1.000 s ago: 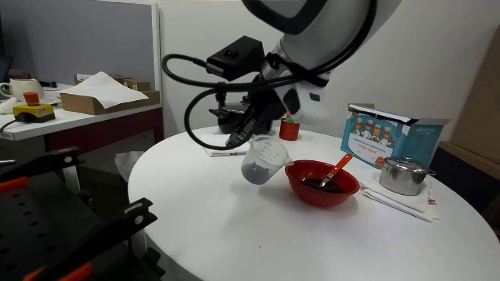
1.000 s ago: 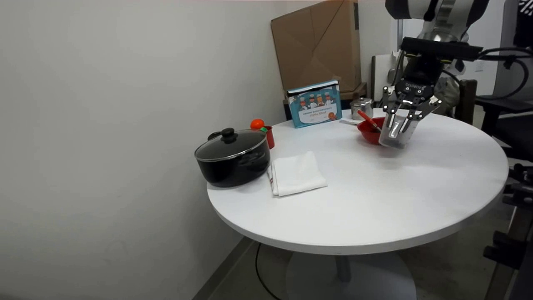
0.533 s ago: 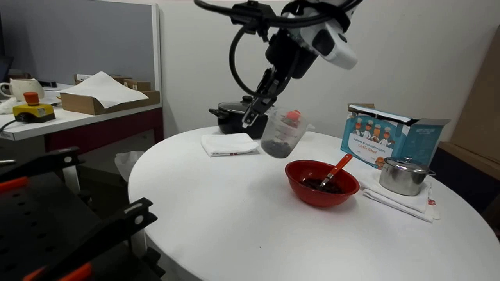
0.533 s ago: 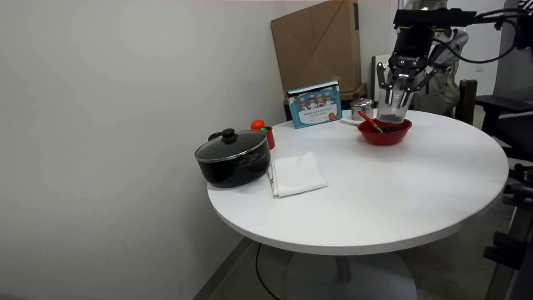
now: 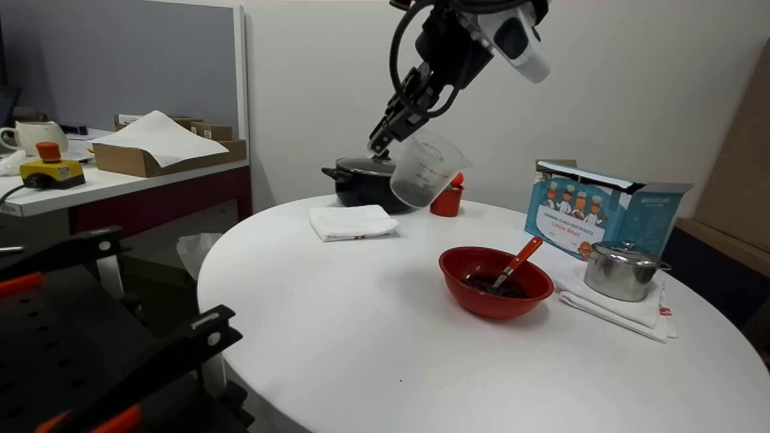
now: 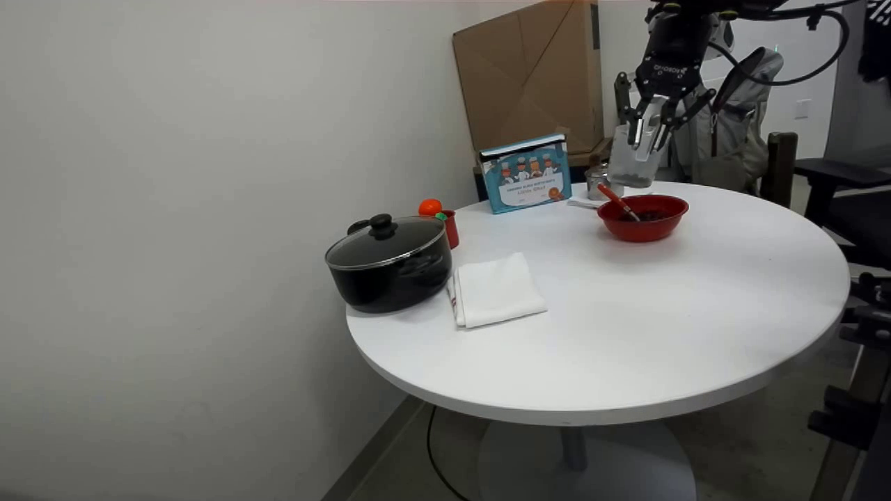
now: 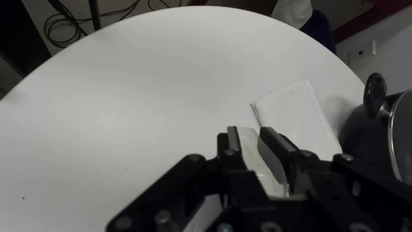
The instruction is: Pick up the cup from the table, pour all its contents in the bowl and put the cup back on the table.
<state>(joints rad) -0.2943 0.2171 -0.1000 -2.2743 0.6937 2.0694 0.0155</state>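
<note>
Gripper (image 7: 248, 138): 2 fingers drawn in to a narrow gap, pinching what appears to be the handle of the clear measuring cup (image 5: 427, 168). In an exterior view the cup is airborne, upper centre, tilted with mouth to upper right, higher than 0.5 s earlier. Dark contents distinct in its base then are not distinct now; emptying unconfirmed. Below, right of centre, the red bowl (image 5: 490, 308) holds dark matter (image 5: 481, 282) and an orange-handled spoon (image 5: 523, 252). Judgement: clearance gained; return to white round table (image 5: 337, 337) outstanding.

Three views share round white bench (image 5: 337, 325)

In an exterior view the glossy red bowl (image 5: 490, 305) stands nearer, in an exterior view the black glass-lidded pot (image 6: 386, 284); the wrist view looks down past the black two-fingered tool (image 7: 251, 137).
</note>
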